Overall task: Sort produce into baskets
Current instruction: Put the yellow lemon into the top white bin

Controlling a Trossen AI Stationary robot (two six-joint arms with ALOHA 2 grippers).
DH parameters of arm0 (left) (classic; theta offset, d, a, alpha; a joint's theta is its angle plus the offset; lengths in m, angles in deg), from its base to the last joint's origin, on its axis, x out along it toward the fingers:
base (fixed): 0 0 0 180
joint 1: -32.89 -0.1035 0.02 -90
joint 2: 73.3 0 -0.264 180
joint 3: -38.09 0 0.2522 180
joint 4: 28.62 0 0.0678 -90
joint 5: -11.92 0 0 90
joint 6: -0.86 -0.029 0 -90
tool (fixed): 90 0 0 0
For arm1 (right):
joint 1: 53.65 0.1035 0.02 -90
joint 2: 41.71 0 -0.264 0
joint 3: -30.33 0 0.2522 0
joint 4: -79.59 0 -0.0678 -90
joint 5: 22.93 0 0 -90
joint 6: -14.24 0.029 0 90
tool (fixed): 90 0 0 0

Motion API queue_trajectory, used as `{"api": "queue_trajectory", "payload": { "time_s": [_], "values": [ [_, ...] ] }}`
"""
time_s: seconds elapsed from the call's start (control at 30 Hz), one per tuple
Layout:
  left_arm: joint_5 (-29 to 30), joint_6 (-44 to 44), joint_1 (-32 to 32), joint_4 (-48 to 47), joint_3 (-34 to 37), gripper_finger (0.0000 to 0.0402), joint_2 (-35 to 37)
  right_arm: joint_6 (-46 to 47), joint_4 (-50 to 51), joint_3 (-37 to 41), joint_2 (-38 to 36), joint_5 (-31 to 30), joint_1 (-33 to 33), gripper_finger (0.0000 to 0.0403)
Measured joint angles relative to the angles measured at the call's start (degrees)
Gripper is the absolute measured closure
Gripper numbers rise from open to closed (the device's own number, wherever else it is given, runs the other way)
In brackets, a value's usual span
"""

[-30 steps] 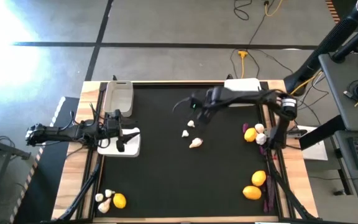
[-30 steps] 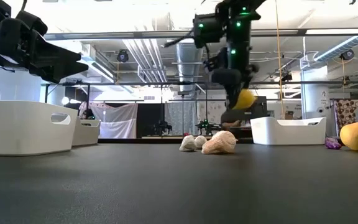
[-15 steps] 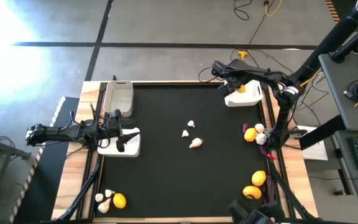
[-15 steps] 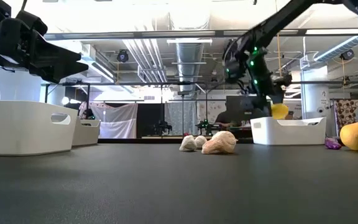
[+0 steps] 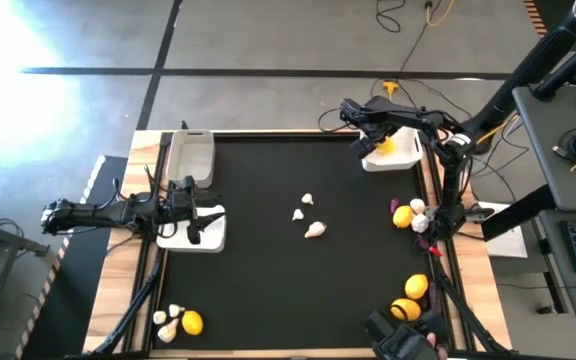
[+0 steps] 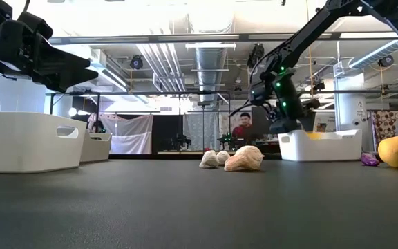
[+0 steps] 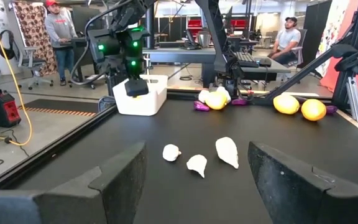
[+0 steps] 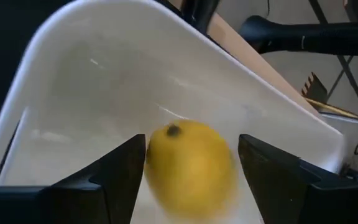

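Table (image 5: 268, 270): black mat spreading below both grippers.
White basket (image 5: 393, 157): directly under the right gripper, at the far right corner.
Left gripper (image 5: 196, 212): fingers spread, grasping nothing, over another white basket (image 5: 208, 238) at the left edge.
Right gripper (image 8: 191, 163): fingers parted over the basket.
Yellow citrus (image 8: 190, 163): between the right fingers, inside the basket; whether they touch it, I cannot tell.
Garlic bulbs (image 5: 315, 230): mid-table, well apart from both grippers.
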Motion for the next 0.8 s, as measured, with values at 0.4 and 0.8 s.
{"api": "queue_trajectory", "payload": {
  "time_s": [0.4, 0.8],
  "values": [
    [0.0, 0.0, 0.0, 0.0, 0.0, 0.0139, 0.0, -0.5, 2.6, -1.5, -0.9, -0.2, 0.2, 0.0128],
    [0.0, 0.0, 0.0, 0.0, 0.0, 0.0139, 0.0, 15.0, 22.4, 0.4, -15.1, 7.9, 12.7, 0.0156]
  ]
}}
